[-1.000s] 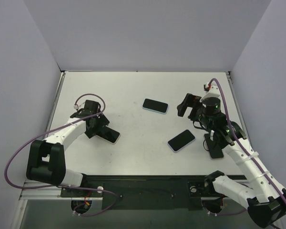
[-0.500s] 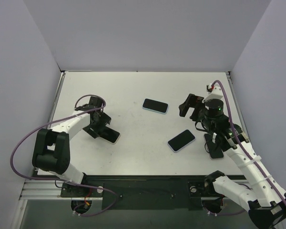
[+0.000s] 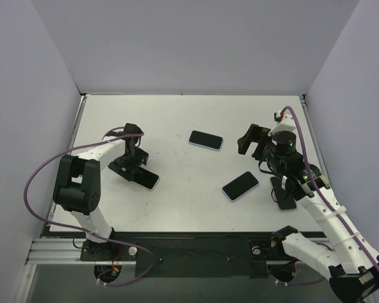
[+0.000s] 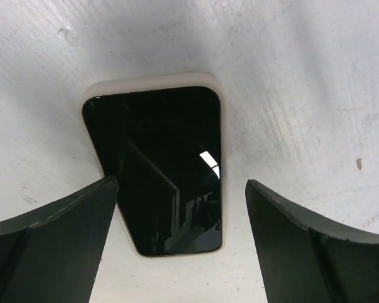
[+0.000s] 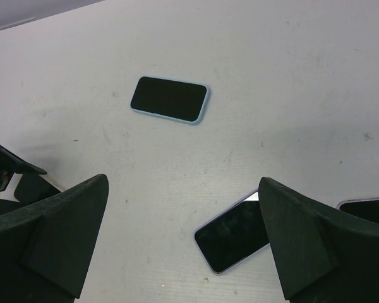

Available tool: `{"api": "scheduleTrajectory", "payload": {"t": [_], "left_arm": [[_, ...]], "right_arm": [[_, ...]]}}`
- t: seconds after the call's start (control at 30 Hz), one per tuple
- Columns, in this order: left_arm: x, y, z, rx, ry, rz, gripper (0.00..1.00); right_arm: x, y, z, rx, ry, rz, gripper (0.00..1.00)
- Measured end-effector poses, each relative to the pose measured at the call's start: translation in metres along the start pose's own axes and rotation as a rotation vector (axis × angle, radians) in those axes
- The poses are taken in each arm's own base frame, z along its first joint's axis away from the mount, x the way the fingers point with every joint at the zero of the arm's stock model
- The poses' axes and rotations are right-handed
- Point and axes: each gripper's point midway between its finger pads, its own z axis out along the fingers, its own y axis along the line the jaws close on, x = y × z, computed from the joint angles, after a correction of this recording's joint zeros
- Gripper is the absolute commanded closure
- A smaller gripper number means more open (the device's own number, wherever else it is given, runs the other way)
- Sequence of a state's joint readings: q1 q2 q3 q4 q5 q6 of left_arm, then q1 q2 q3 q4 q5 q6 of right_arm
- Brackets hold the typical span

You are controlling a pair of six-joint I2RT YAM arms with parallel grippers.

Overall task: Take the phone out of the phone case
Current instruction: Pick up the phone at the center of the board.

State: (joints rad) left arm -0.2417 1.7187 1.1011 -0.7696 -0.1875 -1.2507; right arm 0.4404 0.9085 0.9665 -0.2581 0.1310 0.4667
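Observation:
A black-screened phone lies face up in a cream phone case on the white table. My left gripper hovers right over it, open, one finger on each side and nothing held. From above, this phone pokes out from under the left gripper. My right gripper is open above the table's right side, empty. In the right wrist view the right gripper looks down on phones on the table.
A phone in a light blue case lies mid-table at the back. A lavender-cased phone lies right of centre. A further phone sits partly under the right arm. Grey walls enclose the table.
The left arm's links have swung up and right while its gripper stayed over the cream-cased phone. The right gripper shifted slightly, then held still. No phone moved.

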Motion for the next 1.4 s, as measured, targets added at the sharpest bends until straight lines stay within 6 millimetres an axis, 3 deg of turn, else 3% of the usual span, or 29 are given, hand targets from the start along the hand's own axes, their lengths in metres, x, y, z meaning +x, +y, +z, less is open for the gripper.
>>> {"api": "scheduleTrajectory", "payload": {"t": [0.23,0.57,0.9,1.1,1.4], "left_arm": [[0.003,0.005,-0.003,-0.023,-0.042,0.023,0.07],[-0.004,0.013,-0.032,0.056,-0.091,-0.011,0.06],[0.013,0.024,-0.017,0.033,-0.039,-0.045,0.06],[0.025,0.025,0.002,0.01,0.01,-0.075,0.06],[0.025,0.019,0.003,0.024,0.008,-0.091,0.06]], "right_arm": [[0.0,0.0,0.0,0.001,0.0,-0.001,0.0],[0.002,0.0,0.003,0.005,0.009,-0.002,0.0],[0.002,-0.001,0.003,0.006,0.008,-0.003,0.0],[0.001,-0.001,0.001,0.006,0.003,-0.002,0.0],[-0.001,-0.002,0.0,0.01,-0.005,-0.004,0.0]]}}
